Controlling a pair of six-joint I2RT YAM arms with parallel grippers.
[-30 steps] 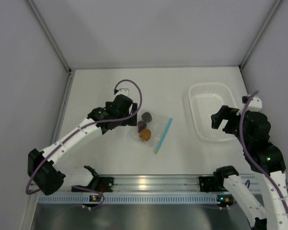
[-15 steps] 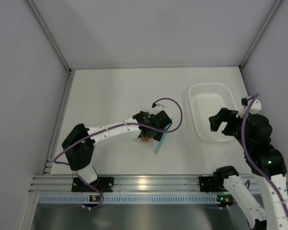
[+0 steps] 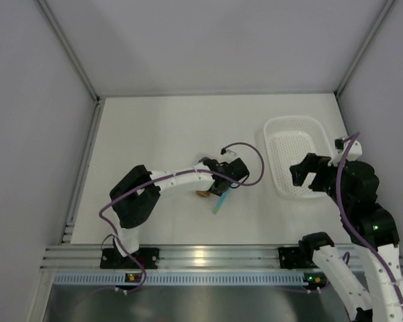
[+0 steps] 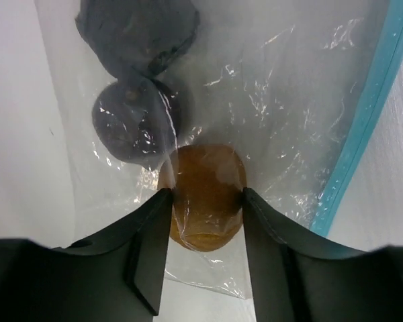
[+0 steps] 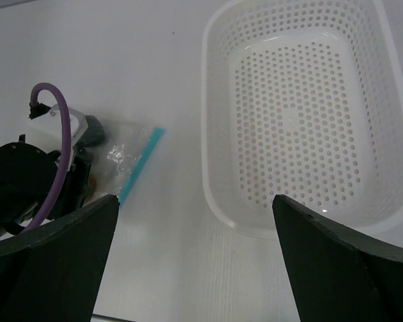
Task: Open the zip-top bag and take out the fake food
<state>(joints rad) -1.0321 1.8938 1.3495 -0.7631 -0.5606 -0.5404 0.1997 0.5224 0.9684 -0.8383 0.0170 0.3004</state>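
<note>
My left gripper stands about half closed. Its two fingers press either side of the orange piece through the plastic of the bag. My right gripper hangs wide open and holds nothing, by the near edge of the basket. One bag lies on the table, left of the one basket, with its blue zip strip on the basket's side. It holds three toy food pieces: the orange one and two dark pieces.
</note>
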